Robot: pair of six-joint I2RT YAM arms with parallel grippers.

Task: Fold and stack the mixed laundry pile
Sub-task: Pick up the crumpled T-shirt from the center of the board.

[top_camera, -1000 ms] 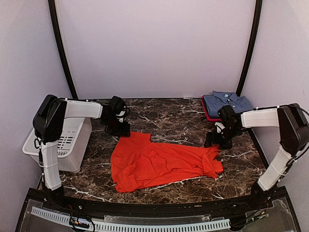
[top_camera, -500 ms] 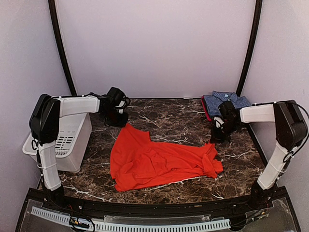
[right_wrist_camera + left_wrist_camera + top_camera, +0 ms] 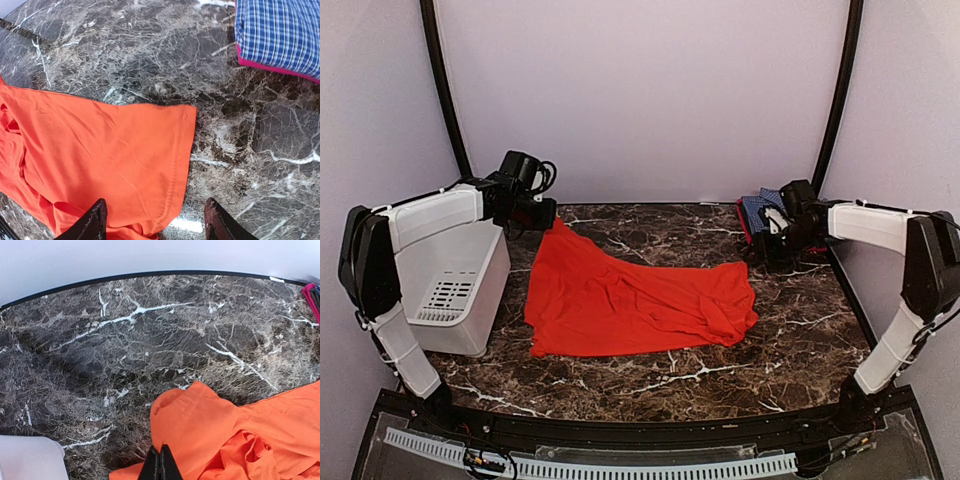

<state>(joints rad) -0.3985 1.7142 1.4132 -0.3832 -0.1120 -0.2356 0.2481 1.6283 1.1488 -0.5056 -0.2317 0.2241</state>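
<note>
the orange-red shirt (image 3: 640, 300) lies spread but rumpled on the marble table (image 3: 780, 330), just beside the white basket (image 3: 480, 310). the step in hand looks like flattening it for a fold. the left gripper (image 3: 160, 465), jaws pressed together, pinches the shirt corner by the basket's far end. the right gripper (image 3: 157, 225), jaws spread and holding nothing, hovers over the shirt edge farthest from the basket. next it probably needs to close on that edge so both arms can pull the cloth taut. the folded checked shirt (image 3: 280, 35) sits well apart from the basket, across the table. no garment shows in the visible part of the basket.
</note>
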